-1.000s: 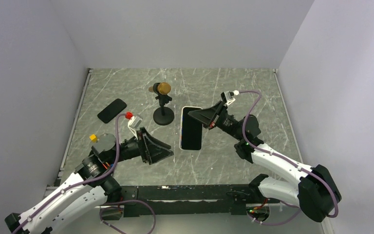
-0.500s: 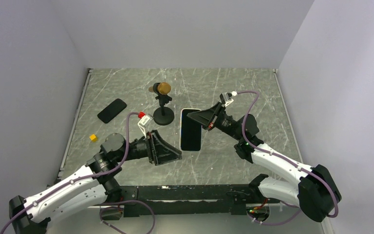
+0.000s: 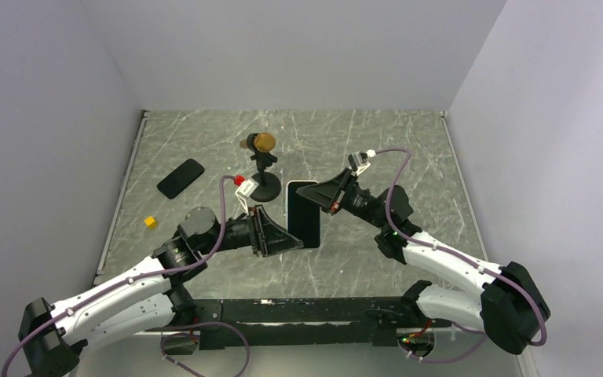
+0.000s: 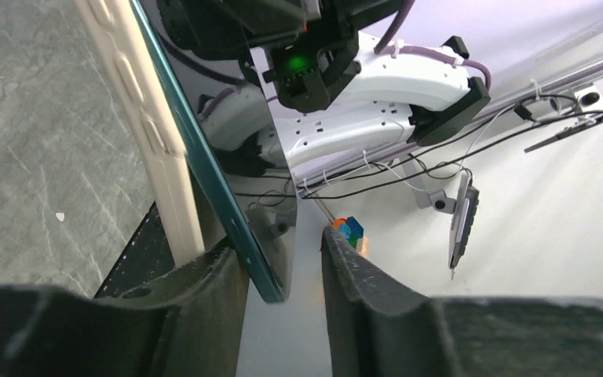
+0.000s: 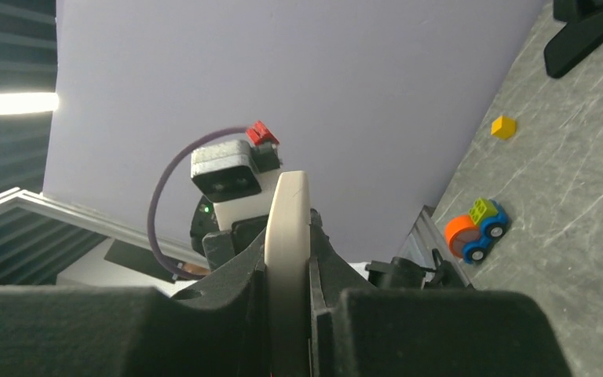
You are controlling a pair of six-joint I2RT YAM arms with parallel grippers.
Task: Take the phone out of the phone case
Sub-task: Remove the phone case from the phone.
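While the right gripper is pinching the far end of the phone case tight between its fingers, the phone inside is lying over the middle of the table, its long axis running from far to near. The left gripper is reaching in from the left at the near end, its jaws standing partly apart and straddling the near corner. One finger is sitting between the phone and the cream back of the case, and the other is hanging just clear of the dark glass. The left arm is looking better placed to part phone from case.
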